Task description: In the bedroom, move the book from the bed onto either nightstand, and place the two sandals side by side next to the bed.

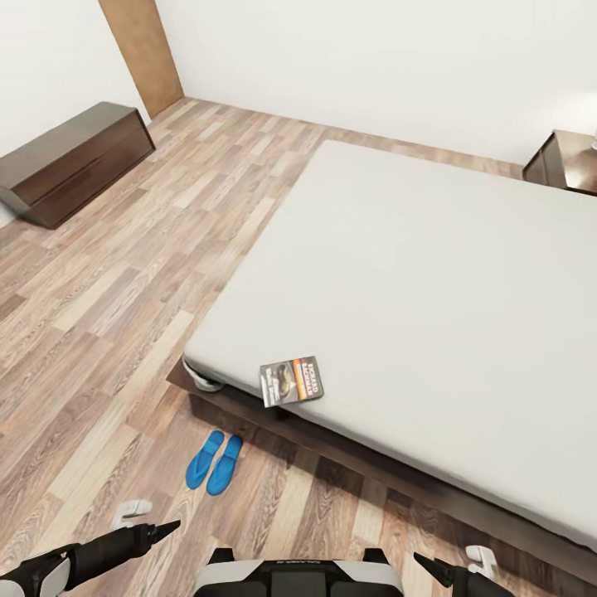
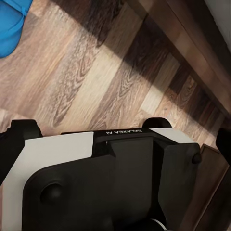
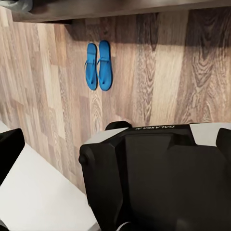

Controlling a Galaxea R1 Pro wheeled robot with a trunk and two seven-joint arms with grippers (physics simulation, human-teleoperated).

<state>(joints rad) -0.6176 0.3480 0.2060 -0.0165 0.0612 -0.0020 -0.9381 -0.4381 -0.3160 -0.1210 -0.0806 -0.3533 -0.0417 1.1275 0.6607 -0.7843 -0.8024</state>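
Observation:
The book (image 1: 292, 381) lies flat on the pale mattress of the bed (image 1: 431, 274), near its closest corner. The two sandals (image 1: 214, 462), bright blue, lie side by side on the plank floor just in front of that corner; they also show in the right wrist view as the sandals (image 3: 98, 65), and one sandal (image 2: 9, 24) shows in the left wrist view. A dark nightstand (image 1: 568, 162) stands at the bed's far right. My left gripper (image 1: 149, 518) and right gripper (image 1: 454, 562) hang low near my trunk, both open and empty, well short of the book.
A long low dark bench (image 1: 70, 162) stands against the left wall, with a wooden door (image 1: 141, 50) beyond it. Wood floor stretches between the bench and the bed. The dark bed frame (image 3: 120, 7) edges the floor. My own base (image 3: 154, 168) sits below both wrists.

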